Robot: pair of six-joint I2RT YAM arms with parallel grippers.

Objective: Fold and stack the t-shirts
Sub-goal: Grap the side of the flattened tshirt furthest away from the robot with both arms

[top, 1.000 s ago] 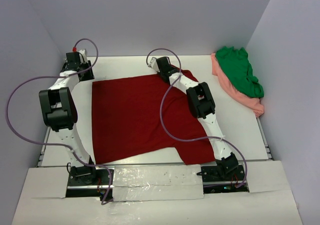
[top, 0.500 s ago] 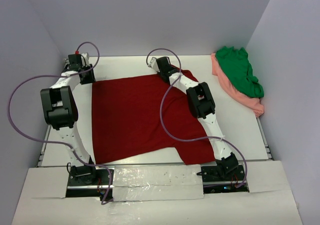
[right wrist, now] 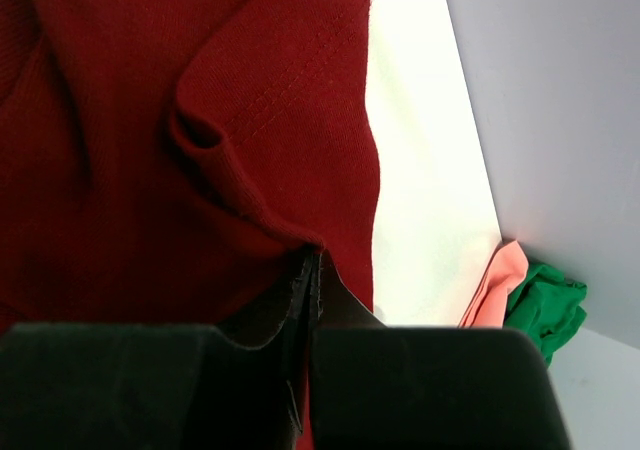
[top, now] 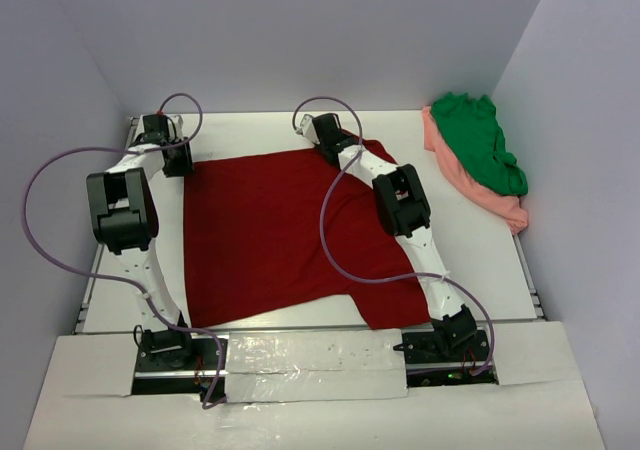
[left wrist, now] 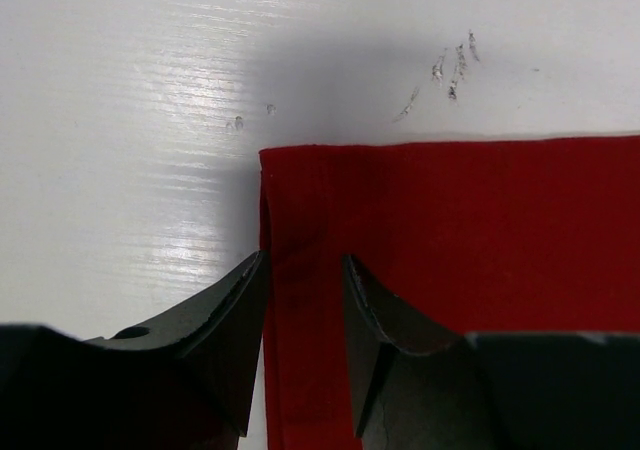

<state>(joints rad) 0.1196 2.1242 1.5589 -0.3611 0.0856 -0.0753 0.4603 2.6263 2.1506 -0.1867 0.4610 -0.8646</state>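
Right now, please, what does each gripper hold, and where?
The right gripper pinches a dark red t-shirt fold near its sleeve; the left gripper holds nothing.

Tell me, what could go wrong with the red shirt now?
The left gripper is open over just the corner hem of the red shirt, so it might close on only a sliver and slip off. The right gripper is shut on a bunched fold, so lifting could pull the shirt crooked or leave wrinkles.
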